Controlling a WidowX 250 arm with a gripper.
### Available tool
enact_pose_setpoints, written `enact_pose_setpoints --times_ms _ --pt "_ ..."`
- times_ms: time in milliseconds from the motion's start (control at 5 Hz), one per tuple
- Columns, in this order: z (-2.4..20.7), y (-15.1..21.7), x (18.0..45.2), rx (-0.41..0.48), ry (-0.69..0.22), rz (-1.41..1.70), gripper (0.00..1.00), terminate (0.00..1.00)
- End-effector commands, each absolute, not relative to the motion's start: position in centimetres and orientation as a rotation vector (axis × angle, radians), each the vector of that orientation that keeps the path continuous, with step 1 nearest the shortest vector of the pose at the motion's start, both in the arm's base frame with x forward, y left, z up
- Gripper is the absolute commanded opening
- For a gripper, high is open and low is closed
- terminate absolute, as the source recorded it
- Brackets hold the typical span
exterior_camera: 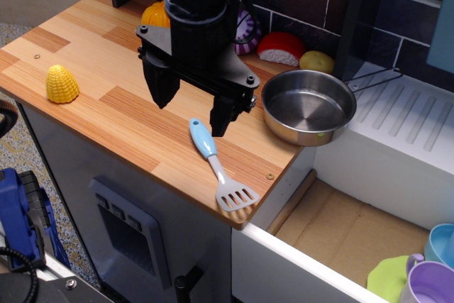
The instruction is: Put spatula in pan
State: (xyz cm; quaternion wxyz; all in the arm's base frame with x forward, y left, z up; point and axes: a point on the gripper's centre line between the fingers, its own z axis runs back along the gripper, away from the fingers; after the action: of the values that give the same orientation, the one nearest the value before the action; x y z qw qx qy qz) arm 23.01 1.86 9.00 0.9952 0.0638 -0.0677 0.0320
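Note:
The spatula [216, 166] lies flat on the wooden counter [106, 97], its light blue handle toward the back and its slotted blade near the counter's front right corner. The shiny steel pan [308, 107] sits at the counter's right edge, empty, with its dark wire handle pointing right over the white drainboard. My gripper [191, 108] hangs open just behind and left of the spatula's handle, its two dark fingers spread wide. It holds nothing.
A yellow corn toy [62, 84] sits at the counter's left. An orange pumpkin [156, 15], a purple item [247, 32], a red and white piece [281, 48] and a yellow potato [317, 62] line the back. An open drawer [355, 228] holding cups [425, 274] lies lower right.

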Motion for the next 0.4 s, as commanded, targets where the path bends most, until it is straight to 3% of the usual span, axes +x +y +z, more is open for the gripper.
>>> enact_pose_setpoints --times_ms 0,200 --pt "9.00 1.86 23.01 0.128 -0.136 0.064 1.00 0.00" --pt "8.39 1.73 23.89 0.205 -0.128 0.212 1.00 0.00"
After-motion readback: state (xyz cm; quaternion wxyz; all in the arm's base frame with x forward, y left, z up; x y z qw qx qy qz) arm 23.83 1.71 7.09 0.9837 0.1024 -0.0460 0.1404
